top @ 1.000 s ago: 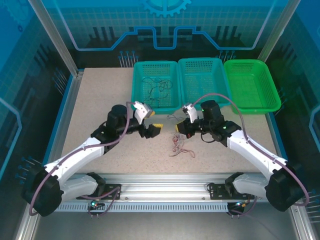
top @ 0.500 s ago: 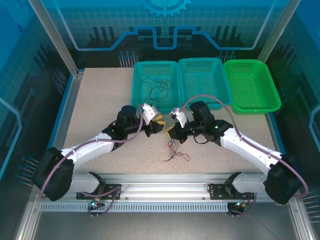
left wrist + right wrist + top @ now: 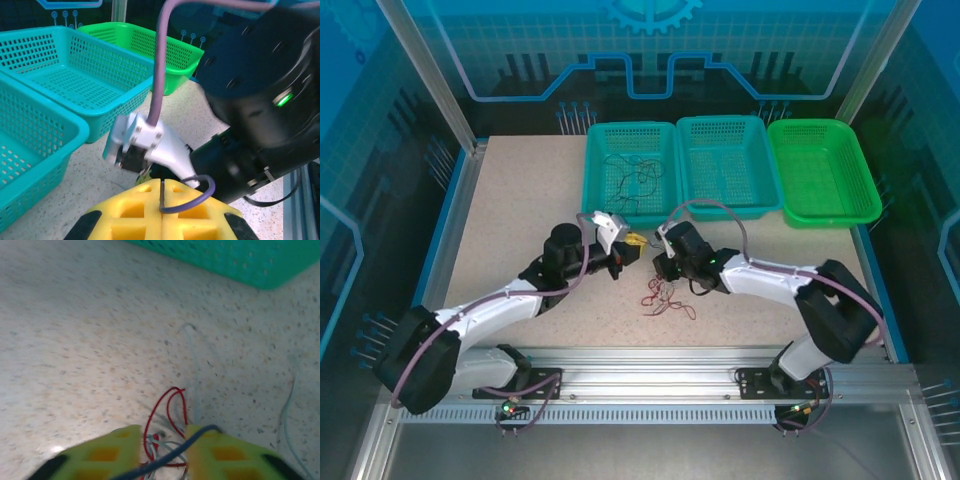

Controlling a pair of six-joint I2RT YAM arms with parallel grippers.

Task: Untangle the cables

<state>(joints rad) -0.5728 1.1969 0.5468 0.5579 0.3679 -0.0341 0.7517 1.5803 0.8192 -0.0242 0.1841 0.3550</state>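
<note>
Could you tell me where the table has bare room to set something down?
Bare table lies left of the left teal basket and left arm, and again between the green basket and right arm. The centre is crowded: left gripper and right gripper meet above the cables.

A speckled beige table [image 3: 520, 220] carries three baskets in a row along its far edge: two teal baskets [image 3: 590, 170] just beside each other and a green basket [image 3: 820, 125] at the right end. Nearer the front, about mid-width, a loose tangle of red and pale cables [image 3: 665, 298] lies on the bare top.
</note>
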